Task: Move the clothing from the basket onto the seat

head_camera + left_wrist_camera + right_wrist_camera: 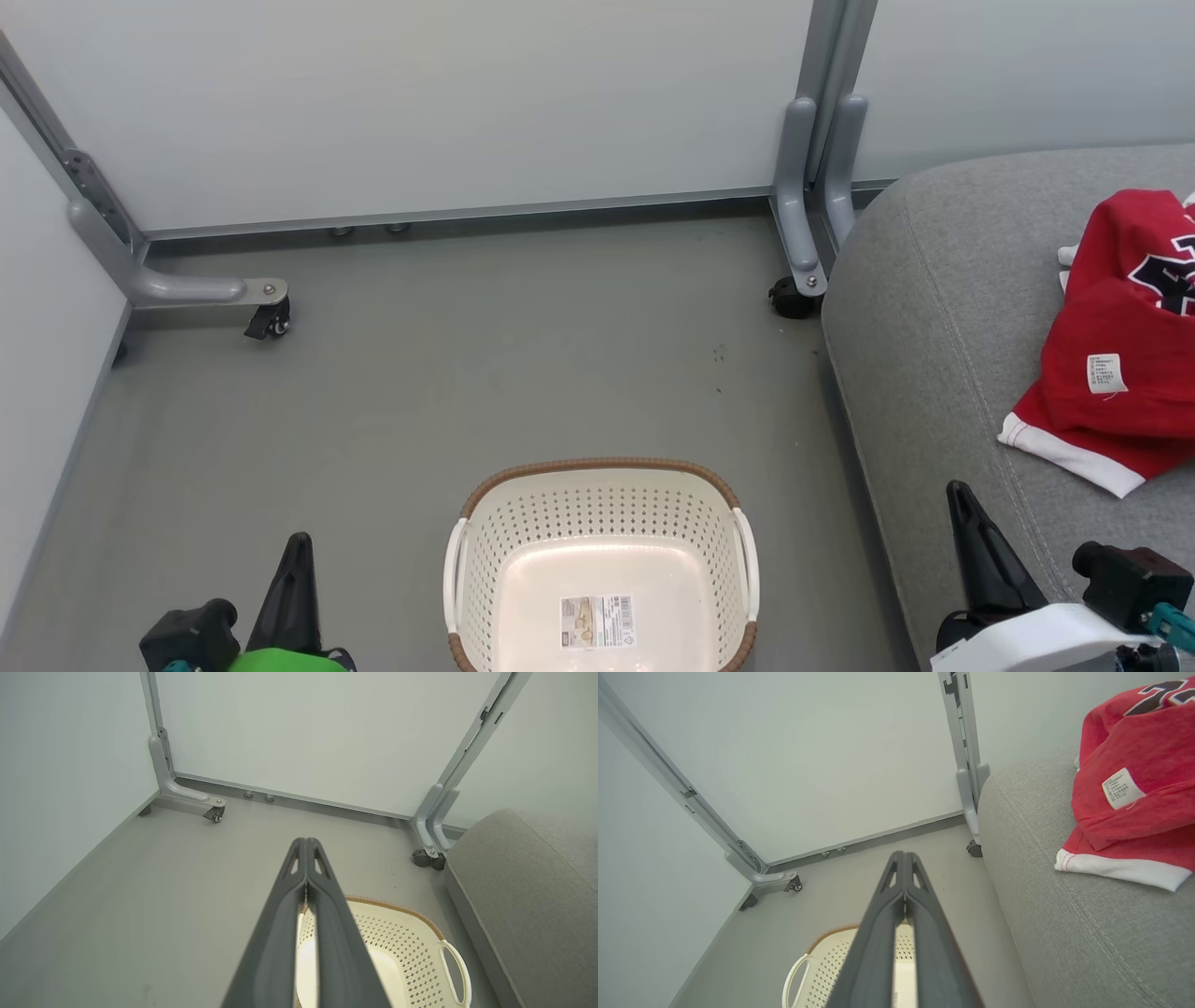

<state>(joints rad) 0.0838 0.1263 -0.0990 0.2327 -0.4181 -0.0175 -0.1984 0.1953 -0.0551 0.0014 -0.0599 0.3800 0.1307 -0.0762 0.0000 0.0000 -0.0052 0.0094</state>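
- Head view: basket (602, 464) at bottom centre, bare inside apart from a sticker (597, 621).
- Clothing (1120, 317) at right edge of frame, heaped on seat (934, 317), white label (1106, 373) facing up.
- Left gripper (306, 843), centre of left wrist view: pressed together, holding nothing, left of basket.
- Right gripper (903, 856), centre of right wrist view: likewise closed and empty.
- Probably light, soft, floppy, not fragile; best pinched at a raised fold or the white hem, not on flat cloth.
- Seemingly finished; nothing left to lift out.
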